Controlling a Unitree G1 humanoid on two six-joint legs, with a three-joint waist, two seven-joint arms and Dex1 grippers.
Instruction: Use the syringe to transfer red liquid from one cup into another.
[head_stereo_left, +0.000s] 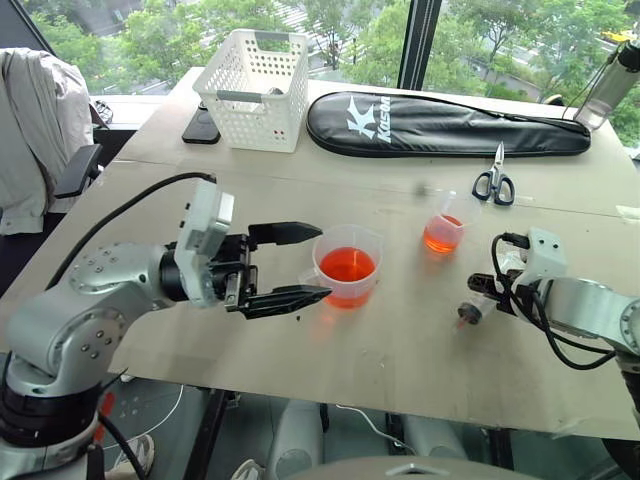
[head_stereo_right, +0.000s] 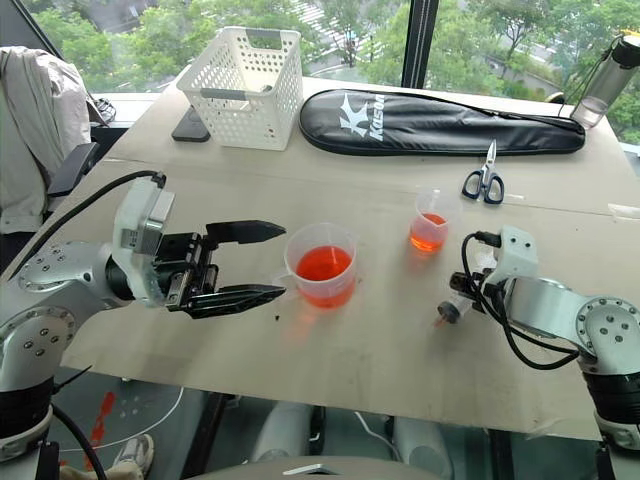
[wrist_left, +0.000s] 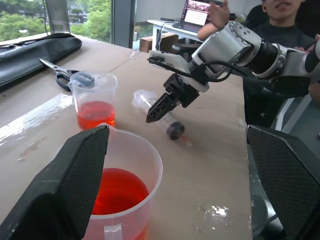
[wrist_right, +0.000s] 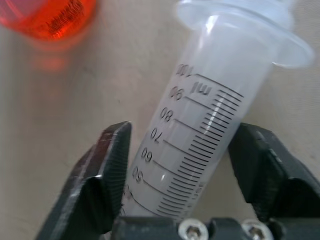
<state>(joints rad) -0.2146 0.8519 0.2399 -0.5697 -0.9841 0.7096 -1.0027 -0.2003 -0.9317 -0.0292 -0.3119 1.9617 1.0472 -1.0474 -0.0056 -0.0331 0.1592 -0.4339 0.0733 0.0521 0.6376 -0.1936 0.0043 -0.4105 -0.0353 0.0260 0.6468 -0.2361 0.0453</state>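
Two hands: left hand (head_stereo_left: 288, 266) wide open beside handled cup (head_stereo_left: 348, 264); right hand (wrist_right: 176, 165) straddling syringe (wrist_right: 200, 135), grip unclear

Left gripper fingers (wrist_left: 65, 190): two black pads, spread wide, pointing at the near cup, just short of it.
Large cup (wrist_left: 125, 165): clear, closest, holding red liquid (wrist_left: 117, 192).
Small cup (wrist_left: 93, 100): clear, beyond it, red liquid in its lower part.
Syringe (wrist_left: 157, 115): lying on the table (wrist_left: 210, 185).
Right gripper (wrist_left: 157, 112): angled down at the syringe barrel.
Scissors (wrist_left: 60, 75): behind the small cup, beside a black bag (wrist_left: 35, 52).
Person (wrist_left: 280, 20): seated past the table's far end, with a laptop (wrist_left: 196, 14) beyond.
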